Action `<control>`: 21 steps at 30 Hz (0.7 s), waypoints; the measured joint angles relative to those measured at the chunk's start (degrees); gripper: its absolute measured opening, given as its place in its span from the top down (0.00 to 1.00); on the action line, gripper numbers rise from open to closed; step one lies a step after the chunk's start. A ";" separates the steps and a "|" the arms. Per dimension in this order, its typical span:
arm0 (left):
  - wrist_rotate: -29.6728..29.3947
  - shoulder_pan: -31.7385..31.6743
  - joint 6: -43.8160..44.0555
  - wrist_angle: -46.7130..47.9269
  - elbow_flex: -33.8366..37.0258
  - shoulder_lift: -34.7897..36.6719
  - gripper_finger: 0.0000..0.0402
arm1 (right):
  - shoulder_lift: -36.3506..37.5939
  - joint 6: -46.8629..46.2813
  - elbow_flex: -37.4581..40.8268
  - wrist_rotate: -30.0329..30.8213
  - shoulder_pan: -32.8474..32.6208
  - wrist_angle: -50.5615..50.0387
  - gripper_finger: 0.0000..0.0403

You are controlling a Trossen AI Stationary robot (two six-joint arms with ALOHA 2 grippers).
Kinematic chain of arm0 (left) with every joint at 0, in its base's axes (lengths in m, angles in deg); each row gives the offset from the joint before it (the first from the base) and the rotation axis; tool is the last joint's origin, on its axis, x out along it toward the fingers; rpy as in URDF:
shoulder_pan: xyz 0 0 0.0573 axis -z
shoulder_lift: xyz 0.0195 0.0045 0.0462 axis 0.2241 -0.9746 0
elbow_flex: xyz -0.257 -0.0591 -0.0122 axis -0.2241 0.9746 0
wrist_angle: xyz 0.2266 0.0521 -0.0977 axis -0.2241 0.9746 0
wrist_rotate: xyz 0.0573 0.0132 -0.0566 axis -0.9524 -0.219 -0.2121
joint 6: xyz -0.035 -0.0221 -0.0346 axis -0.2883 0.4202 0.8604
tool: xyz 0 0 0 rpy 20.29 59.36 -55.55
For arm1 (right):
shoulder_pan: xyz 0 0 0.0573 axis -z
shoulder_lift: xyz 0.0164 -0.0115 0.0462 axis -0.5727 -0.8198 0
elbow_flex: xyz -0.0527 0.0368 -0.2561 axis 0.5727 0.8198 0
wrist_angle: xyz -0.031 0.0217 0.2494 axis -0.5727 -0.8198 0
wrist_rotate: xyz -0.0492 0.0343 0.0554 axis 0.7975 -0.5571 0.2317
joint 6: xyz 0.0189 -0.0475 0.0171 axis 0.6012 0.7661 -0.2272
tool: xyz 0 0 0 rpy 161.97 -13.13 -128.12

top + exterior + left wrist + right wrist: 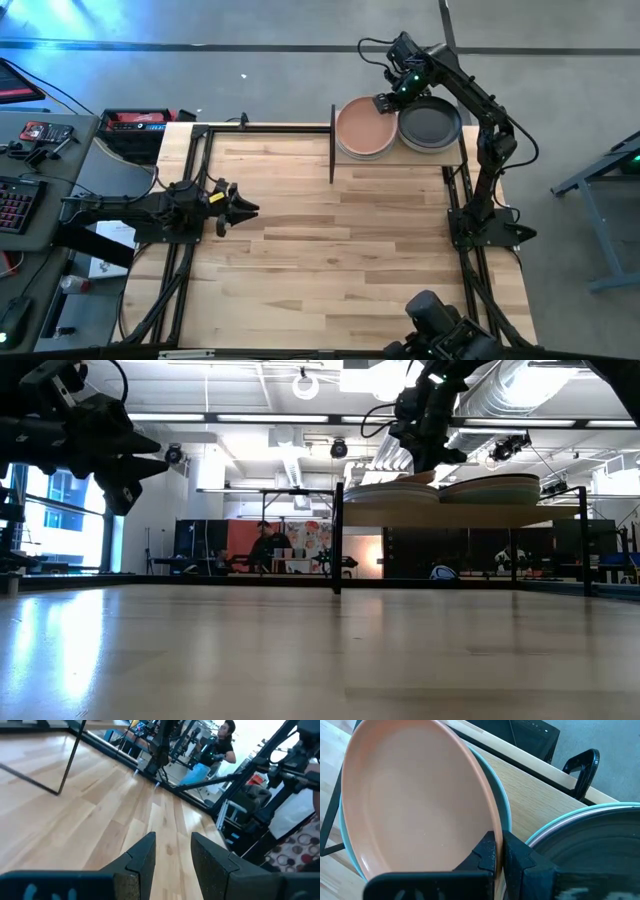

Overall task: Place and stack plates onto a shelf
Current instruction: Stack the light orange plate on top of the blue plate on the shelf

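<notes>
Looking straight down, no writing can be read. The shelf (400, 155) sits upper right of centre, bearing two stacks of plates (366, 128), terracotta topmost on one, dark grey on the other. The right gripper (383, 102) pinches the terracotta plate's rim; the left gripper (243, 209) hovers mid-left, fingers parted, empty.

Low view: plank tabletop (300, 650), office room behind.

Right wrist view: fingers (488, 852) closed on the rim, a teal plate (504, 805) apparently beneath.
</notes>
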 joint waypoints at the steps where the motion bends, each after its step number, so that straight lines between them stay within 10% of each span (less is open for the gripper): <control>1: 0.00 0.00 -0.72 -0.05 0.00 0.00 0.72 | 0.00 0.00 0.00 0.00 0.00 0.00 1.00; 21: 0.00 0.00 -0.73 -0.11 0.00 0.00 0.72 | 0.00 -0.39 0.00 0.02 0.00 -0.02 1.00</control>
